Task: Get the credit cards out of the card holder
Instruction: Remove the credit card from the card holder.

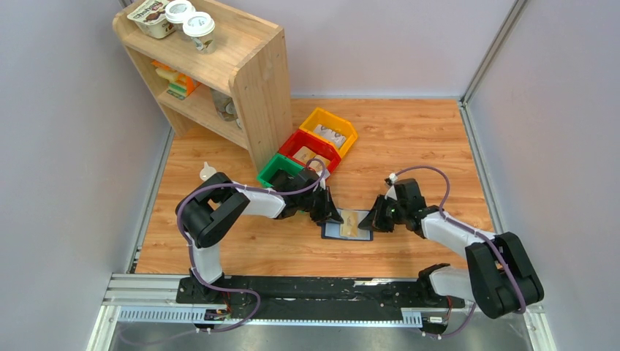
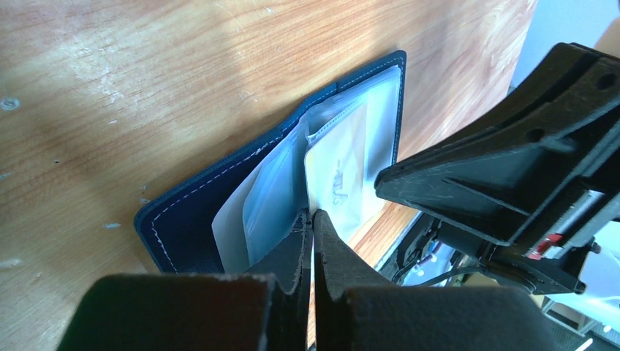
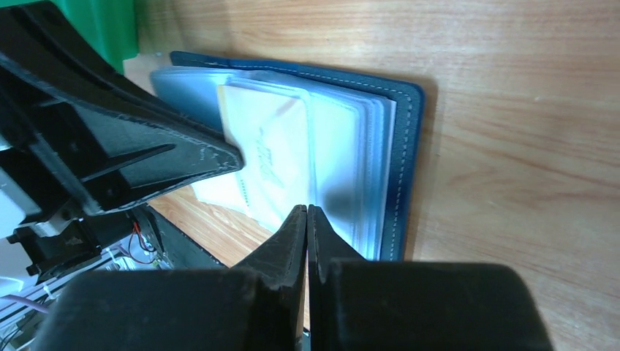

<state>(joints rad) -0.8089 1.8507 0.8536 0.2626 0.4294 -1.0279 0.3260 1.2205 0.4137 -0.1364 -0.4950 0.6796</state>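
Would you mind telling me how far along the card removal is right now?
Done: the card holder lies open on the table, clear sleeves fanned. In hand: the left gripper and right gripper, both shut, meet the sleeves from opposite sides; whether either pinches anything is unclear. Left: a tan card sits among the sleeves, and no card lies beside the holder.
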